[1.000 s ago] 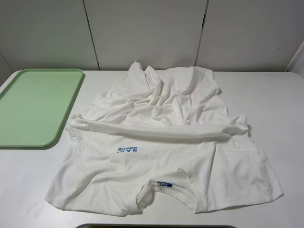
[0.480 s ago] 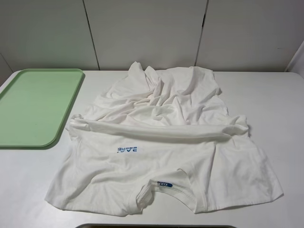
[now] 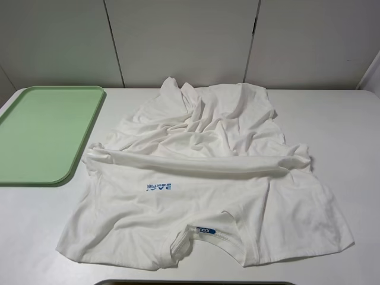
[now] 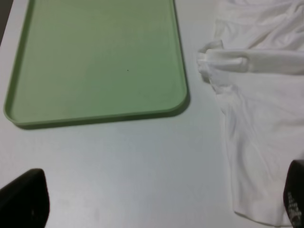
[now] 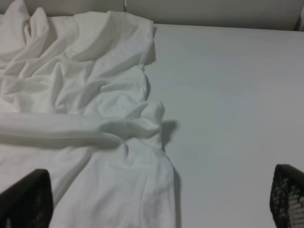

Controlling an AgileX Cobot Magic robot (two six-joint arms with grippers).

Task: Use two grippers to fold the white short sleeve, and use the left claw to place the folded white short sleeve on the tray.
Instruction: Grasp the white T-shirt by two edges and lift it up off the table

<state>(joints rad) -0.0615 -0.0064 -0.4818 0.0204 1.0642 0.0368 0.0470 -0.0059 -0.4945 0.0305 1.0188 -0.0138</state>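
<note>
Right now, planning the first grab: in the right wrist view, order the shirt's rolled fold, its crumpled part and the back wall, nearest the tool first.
1. Rolled fold, just ahead of the right tool.
2. Crumpled part, beyond the fold.
3. Back wall, past the table.

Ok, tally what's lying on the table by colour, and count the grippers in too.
White: 1, the short sleeve
Green: 1, the tray
Black: 2, the left gripper and the right gripper, both open
Total: 4
</note>
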